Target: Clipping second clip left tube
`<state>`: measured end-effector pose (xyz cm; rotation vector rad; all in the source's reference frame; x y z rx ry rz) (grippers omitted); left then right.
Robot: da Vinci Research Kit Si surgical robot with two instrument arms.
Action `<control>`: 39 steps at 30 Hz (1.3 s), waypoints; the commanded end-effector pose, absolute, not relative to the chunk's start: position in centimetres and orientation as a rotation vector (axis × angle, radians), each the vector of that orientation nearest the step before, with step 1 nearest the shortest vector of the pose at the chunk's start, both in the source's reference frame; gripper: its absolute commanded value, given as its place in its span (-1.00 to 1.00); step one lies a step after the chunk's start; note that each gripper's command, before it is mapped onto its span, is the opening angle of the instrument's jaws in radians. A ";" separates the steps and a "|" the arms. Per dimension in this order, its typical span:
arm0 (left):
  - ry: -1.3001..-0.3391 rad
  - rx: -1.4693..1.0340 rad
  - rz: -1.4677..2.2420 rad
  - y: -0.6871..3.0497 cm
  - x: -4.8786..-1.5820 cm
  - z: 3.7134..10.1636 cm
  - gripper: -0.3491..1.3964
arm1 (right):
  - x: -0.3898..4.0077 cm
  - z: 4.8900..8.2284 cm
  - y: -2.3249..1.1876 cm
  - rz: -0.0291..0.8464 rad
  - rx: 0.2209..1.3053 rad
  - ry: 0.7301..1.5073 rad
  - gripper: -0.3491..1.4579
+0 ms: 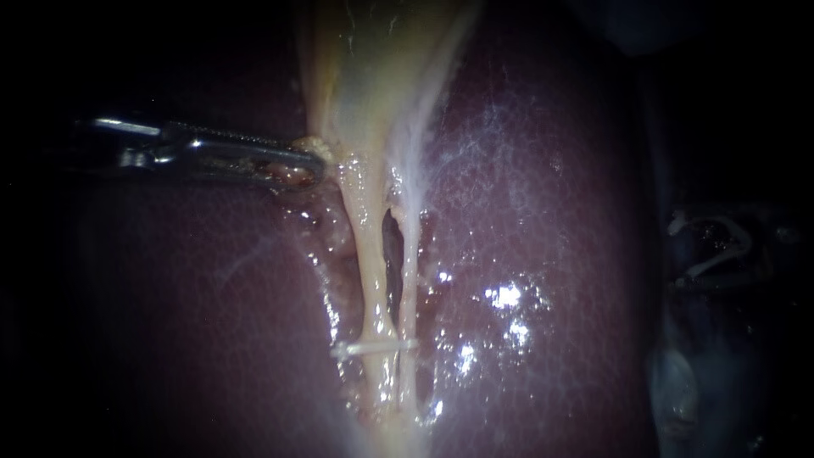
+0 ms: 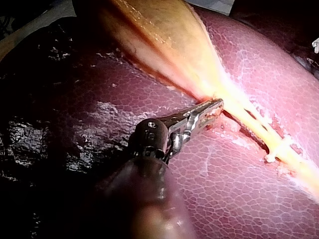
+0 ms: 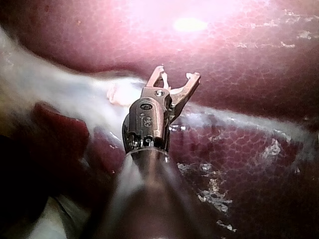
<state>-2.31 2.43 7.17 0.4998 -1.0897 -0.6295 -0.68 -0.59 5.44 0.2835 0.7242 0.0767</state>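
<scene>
Liver (image 1: 551, 212): left tube (image 1: 366, 254) just beside left tool (image 1: 314, 167).

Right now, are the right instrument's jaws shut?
No: the right wrist view shows a clear gap between the right instrument's jaws, with an open white clip held between them.

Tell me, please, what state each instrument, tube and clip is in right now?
Left instrument: jaws shut on the edge of the gallbladder.
Right instrument: jaws open, holding an open clip.
Left tube: uncut, carrying one clip.
First clip: closed across the left tube, at the end away from the gallbladder.
Right tube: uncut.
</scene>
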 end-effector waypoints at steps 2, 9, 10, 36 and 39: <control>-1.090 0.501 -0.629 2.43 -2.30 7.16 -1.00 | -0.68 5.44 -0.58 0.077 0.283 0.724 -0.06; -1.089 0.506 -0.638 2.58 -2.06 6.92 -1.00 | -0.69 5.44 -0.58 0.077 0.283 0.724 -0.06; -1.086 0.502 -0.646 2.62 -2.00 6.86 -1.00 | -0.69 5.44 -0.58 0.077 0.283 0.724 -0.06; -1.129 0.443 -0.688 2.92 -1.63 6.53 -1.00 | -0.23 5.12 -0.67 0.109 0.391 0.894 -0.06; -1.129 0.441 -0.689 2.91 -1.64 6.54 -1.00 | -0.06 5.01 -0.70 0.130 0.418 0.918 -0.06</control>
